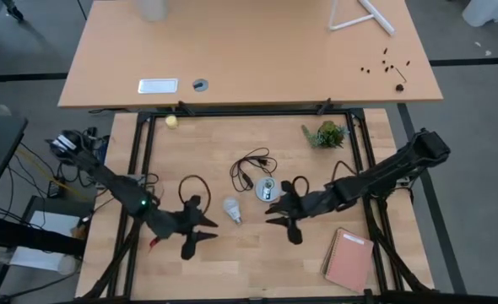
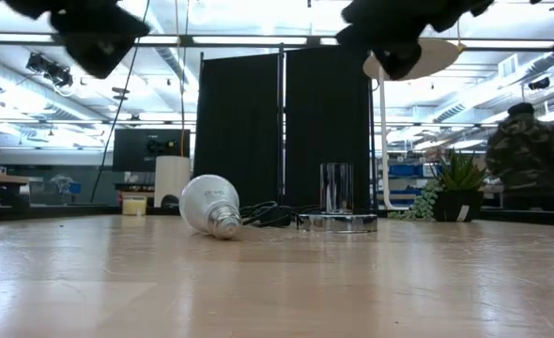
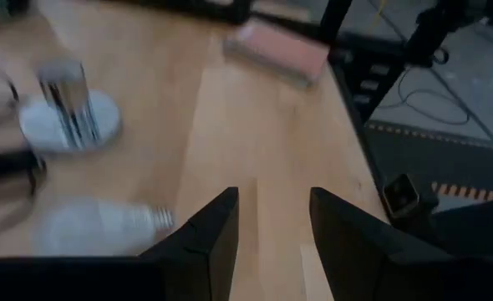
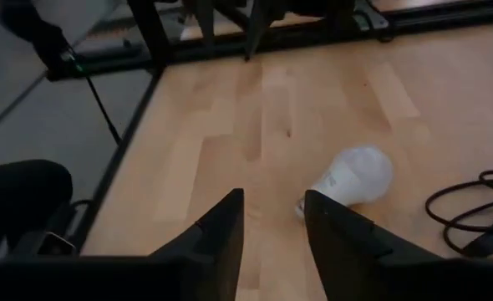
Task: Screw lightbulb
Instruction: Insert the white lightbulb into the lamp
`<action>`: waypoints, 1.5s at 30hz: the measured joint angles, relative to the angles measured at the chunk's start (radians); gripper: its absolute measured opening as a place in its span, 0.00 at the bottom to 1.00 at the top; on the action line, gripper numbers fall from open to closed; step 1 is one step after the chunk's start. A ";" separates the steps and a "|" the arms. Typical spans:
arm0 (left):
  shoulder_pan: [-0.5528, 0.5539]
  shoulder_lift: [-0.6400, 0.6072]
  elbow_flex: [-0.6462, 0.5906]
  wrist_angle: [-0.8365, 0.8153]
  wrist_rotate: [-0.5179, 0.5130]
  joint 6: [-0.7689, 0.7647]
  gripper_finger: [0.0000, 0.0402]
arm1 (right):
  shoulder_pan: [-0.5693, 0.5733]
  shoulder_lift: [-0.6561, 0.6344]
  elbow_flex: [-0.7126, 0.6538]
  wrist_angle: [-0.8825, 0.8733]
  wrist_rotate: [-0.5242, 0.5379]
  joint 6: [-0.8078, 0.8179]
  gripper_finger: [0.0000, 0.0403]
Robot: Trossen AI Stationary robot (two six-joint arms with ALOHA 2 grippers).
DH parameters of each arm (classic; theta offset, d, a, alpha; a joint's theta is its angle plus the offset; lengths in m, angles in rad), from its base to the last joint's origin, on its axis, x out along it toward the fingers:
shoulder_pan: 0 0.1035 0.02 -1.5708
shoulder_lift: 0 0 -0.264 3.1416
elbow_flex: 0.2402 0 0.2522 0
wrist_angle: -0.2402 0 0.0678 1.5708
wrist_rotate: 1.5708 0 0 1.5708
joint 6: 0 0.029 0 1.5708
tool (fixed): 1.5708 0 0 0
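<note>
Wood table (image 1: 257, 262) mid-frame; both grippers hover, jaws part open, empty: left gripper (image 1: 200, 230) lower left, right gripper (image 1: 284, 213) centre. Socket (image 1: 266, 189) near bulb (image 1: 231, 209), lying between them. Bulb likely light, slippery, fragile; grip the white dome gently.

The high view looks straight down on the whole table (image 1: 257, 253). The low view sits at tabletop height, facing level across it toward the room. Each wrist view looks obliquely down, close above the tabletop. All four share the lightbulb (image 1: 231, 209).
</note>
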 joint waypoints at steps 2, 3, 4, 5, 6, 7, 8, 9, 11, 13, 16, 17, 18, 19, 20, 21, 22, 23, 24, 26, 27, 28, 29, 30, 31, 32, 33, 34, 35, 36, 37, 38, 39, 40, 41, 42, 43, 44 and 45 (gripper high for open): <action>-0.024 0.029 0.000 -0.031 -0.011 -0.060 0.37 | 0.000 0.039 0.030 -0.024 0.000 -0.005 0.36; -0.034 0.046 -0.001 -0.037 -0.020 -0.086 0.37 | 0.000 0.056 0.044 -0.035 0.000 -0.009 0.37; -0.041 0.065 0.000 -0.039 -0.030 -0.106 0.37 | 0.000 0.072 0.059 -0.041 0.000 -0.015 0.38; -0.047 0.082 0.000 -0.038 -0.035 -0.121 0.37 | -0.001 0.085 0.071 -0.041 0.000 -0.021 0.39; -0.052 0.097 -0.001 -0.038 -0.041 -0.134 0.37 | -0.003 0.097 0.079 -0.037 0.000 -0.024 0.40; -0.054 0.110 -0.001 -0.038 -0.044 -0.144 0.37 | -0.003 0.107 0.085 -0.036 0.000 -0.025 0.41; -0.054 0.124 -0.001 -0.031 -0.044 -0.147 0.37 | -0.004 0.112 0.088 -0.036 0.000 -0.025 0.41; -0.053 0.137 -0.001 -0.022 -0.040 -0.148 0.37 | -0.004 0.113 0.088 -0.039 -0.001 -0.025 0.42; -0.053 0.161 -0.002 -0.014 -0.032 -0.137 0.37 | -0.008 0.111 0.089 -0.034 -0.001 -0.022 0.43; -0.053 0.182 -0.002 0.018 -0.025 -0.090 0.37 | -0.010 0.108 0.089 -0.037 -0.001 -0.011 0.43; -0.044 0.206 -0.002 0.037 -0.022 0.033 0.37 | -0.011 0.109 0.089 -0.042 0.000 -0.002 0.44; -0.039 0.212 -0.002 0.036 -0.022 0.065 0.37 | -0.010 0.110 0.089 -0.051 -0.001 -0.002 0.44; -0.032 0.213 -0.002 0.033 -0.025 0.095 0.37 | -0.010 0.110 0.089 -0.064 -0.008 0.000 0.45; -0.024 0.213 -0.002 0.032 -0.031 0.117 0.37 | -0.010 0.110 0.089 -0.075 -0.017 0.000 0.45; -0.015 0.213 -0.002 0.031 -0.039 0.136 0.37 | -0.010 0.110 0.089 -0.082 -0.019 -0.003 0.46; -0.005 0.213 -0.002 0.028 -0.048 0.152 0.37 | -0.010 0.110 0.089 -0.091 -0.019 -0.009 0.46; 0.008 0.214 -0.002 0.028 -0.053 0.174 0.38 | -0.008 0.110 0.088 -0.097 -0.019 -0.017 0.46; 0.022 0.214 -0.002 0.029 -0.054 0.191 0.39 | -0.008 0.110 0.082 -0.092 -0.019 -0.019 0.47; 0.036 0.214 -0.002 0.028 -0.055 0.209 0.41 | -0.008 0.110 0.070 -0.076 -0.019 -0.016 0.47; 0.065 0.214 0.005 0.024 -0.048 0.260 0.45 | -0.008 0.110 0.043 -0.064 -0.025 -0.001 0.47; 0.079 0.214 0.011 0.021 -0.047 0.287 0.48 | -0.008 0.110 0.029 -0.063 -0.027 0.002 0.48; 0.094 0.214 0.019 0.021 -0.046 0.318 0.51 | -0.009 0.110 0.014 -0.055 -0.027 0.003 0.48; 0.111 0.214 0.031 0.010 -0.046 0.346 0.55 | -0.009 0.110 0.002 -0.042 -0.026 0.003 0.48; 0.128 0.214 0.046 -0.012 -0.045 0.374 0.58 | -0.009 0.110 -0.010 -0.026 -0.026 0.004 0.49; 0.144 0.214 0.066 -0.050 -0.045 0.403 0.61 | -0.011 0.110 -0.020 -0.015 -0.025 0.003 0.49; 0.162 0.214 0.086 -0.093 -0.044 0.422 0.64 | -0.013 0.110 -0.029 -0.005 -0.025 0.003 0.49; 0.182 0.214 0.104 -0.131 -0.038 0.435 0.66 | -0.015 0.110 -0.037 -0.001 -0.025 0.003 0.50; 0.206 0.214 0.121 -0.161 -0.009 0.451 0.67 | -0.018 0.110 -0.045 -0.001 -0.025 0.003 0.50; 0.234 0.214 0.137 -0.187 0.034 0.472 0.68 | -0.020 0.110 -0.053 0.002 -0.025 0.002 0.50; 0.264 0.214 0.152 -0.215 0.082 0.494 0.68 | -0.022 0.110 -0.062 0.006 -0.025 0.002 0.51; 0.294 0.214 0.166 -0.248 0.137 0.510 0.68 | -0.025 0.110 -0.072 0.017 -0.027 0.002 0.51; 0.325 0.214 0.179 -0.272 0.194 0.526 0.68 | -0.031 0.110 -0.083 0.028 -0.039 0.001 0.51; 0.355 0.214 0.188 -0.289 0.246 0.549 0.68 | -0.036 0.111 -0.093 0.042 -0.057 -0.003 0.52; 0.382 0.213 0.192 -0.300 0.293 0.581 0.67 | -0.040 0.110 -0.100 0.051 -0.073 -0.014 0.52; 0.409 0.213 0.192 -0.309 0.337 0.614 0.67 | -0.042 0.110 -0.105 0.059 -0.082 -0.027 0.52; 0.433 0.213 0.193 -0.318 0.380 0.646 0.67 | -0.042 0.110 -0.108 0.064 -0.086 -0.041 0.53; 0.454 0.214 0.193 -0.323 0.426 0.683 0.67 | -0.042 0.110 -0.109 0.064 -0.086 -0.054 0.53; 0.474 0.214 0.193 -0.323 0.472 0.725 0.67 | -0.042 0.110 -0.109 0.064 -0.087 -0.065 0.53; 0.491 0.214 0.194 -0.322 0.514 0.757 0.67 | -0.041 0.110 -0.109 0.064 -0.088 -0.073 0.53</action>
